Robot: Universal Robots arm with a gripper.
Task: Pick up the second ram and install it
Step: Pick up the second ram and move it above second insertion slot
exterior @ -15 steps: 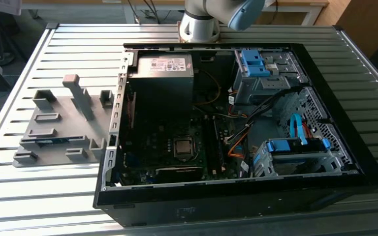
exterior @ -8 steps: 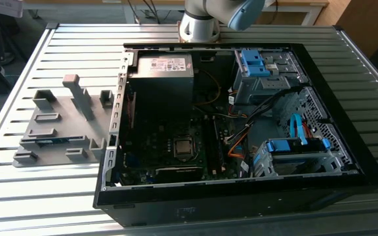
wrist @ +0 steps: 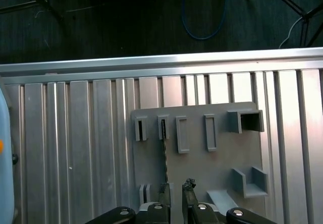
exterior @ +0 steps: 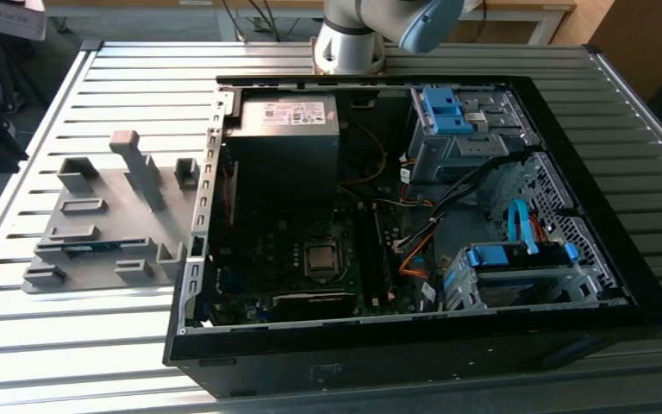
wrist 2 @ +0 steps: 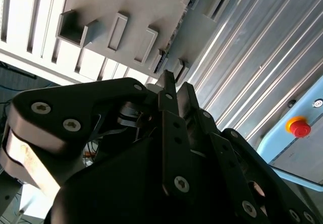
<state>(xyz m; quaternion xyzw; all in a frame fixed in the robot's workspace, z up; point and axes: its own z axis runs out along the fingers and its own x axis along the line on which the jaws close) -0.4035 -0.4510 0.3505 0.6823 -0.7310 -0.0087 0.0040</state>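
— Ram first: where does it sit?
— On edge in a slot of the grey fixture, below the claw and running away ahead of it. In the first wrist view its near end lines up with one fingertip rather than with the gap between the two.
— And the claw itself?
— It points down over the fixture, clear of it. The fingers are a little apart, with nothing between them.
— The arm?
— In the exterior view its base stands at the edge of the bench, behind the case. Its links rise out of frame.
— What room is there around the ram?
— Low slot frames flank it on both sides, and two hollow blocks stand further off to one side. Ahead of the claw, past the fixture, bare slats run to the bench's edge, then dark floor. In the exterior view the fixture lies just beside the case's wall.
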